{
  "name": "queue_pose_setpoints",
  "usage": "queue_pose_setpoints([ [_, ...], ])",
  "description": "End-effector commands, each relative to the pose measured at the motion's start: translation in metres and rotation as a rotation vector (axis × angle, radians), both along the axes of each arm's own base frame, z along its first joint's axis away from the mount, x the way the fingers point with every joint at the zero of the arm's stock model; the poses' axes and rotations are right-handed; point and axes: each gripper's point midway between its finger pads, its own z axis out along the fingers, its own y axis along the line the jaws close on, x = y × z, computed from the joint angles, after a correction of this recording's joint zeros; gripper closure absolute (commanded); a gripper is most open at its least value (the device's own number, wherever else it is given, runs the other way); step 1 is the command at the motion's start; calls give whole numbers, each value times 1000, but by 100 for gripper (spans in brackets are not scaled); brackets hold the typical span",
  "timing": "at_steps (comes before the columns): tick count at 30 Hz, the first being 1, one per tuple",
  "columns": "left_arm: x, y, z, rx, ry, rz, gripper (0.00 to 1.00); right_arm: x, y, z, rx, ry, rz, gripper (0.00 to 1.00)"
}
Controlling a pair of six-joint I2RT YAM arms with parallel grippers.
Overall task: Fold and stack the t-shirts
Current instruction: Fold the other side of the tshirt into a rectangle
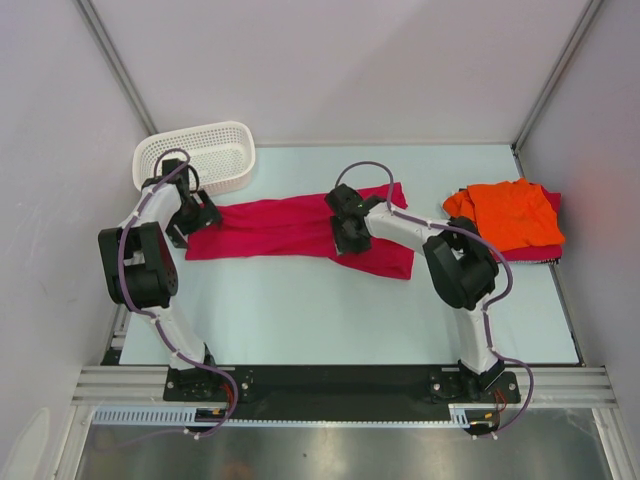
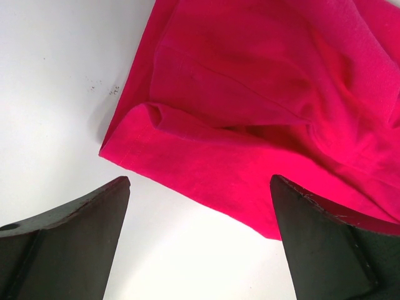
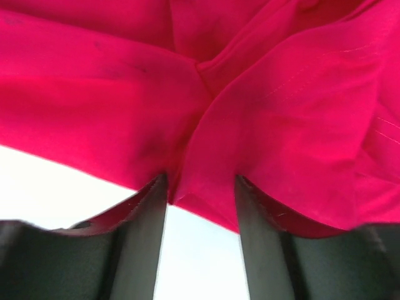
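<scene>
White table (image 1: 300, 310): orange t-shirt (image 1: 510, 212) seemingly stacked — crimson t-shirt (image 1: 280, 228) left unfolded; left gripper (image 2: 200, 180) released, hold of right gripper (image 3: 201, 181) cannot be told.

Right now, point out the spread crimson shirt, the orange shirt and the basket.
crimson shirt (image 1: 270, 225): top view, middle of the spread cloth.
orange shirt (image 1: 510, 212): top view, centre of its upper face.
basket (image 1: 247, 150): top view, right rim.
</scene>
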Motion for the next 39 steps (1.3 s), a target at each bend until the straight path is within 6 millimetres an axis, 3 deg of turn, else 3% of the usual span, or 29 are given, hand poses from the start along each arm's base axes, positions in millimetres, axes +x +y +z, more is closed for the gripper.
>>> queue_pose_setpoints([
  [1, 4, 1, 8, 25, -16, -25, 0, 8, 6, 7, 36, -7, -14, 60],
  [2, 4, 2, 9, 25, -16, -23, 0, 9, 7, 9, 39, -12, -14, 75],
  [3, 5, 2, 9, 25, -18, -23, 0, 10, 7, 13, 44, -20, -16, 81],
  [6, 4, 1, 7, 23, -12, -25, 0, 10, 5, 19, 38, -23, -15, 93],
  [12, 2, 1, 3, 23, -4, -23, 0, 7, -1, 51, 39, -56, -15, 94],
  [17, 2, 0, 0, 17, -1, -22, 0, 13, -27, 69, -49, -123, -51, 93],
  [23, 3, -2, 2, 19, -8, -31, 0, 30, -70, 59, -202, -156, -144, 94],
  [27, 2, -2, 4, 23, -8, -36, 0, 44, -100, 40, -352, -162, -193, 96],
  [31, 2, -2, 7, 26, -14, -37, 0, 57, -119, 31, -454, -173, -229, 100],
  [33, 3, -3, 8, 26, -17, -35, 0, 63, -126, 28, -489, -179, -237, 100],
  [39, 1, -2, 8, 33, -10, -39, 0, 86, -131, 44, -494, -236, -265, 100],
])
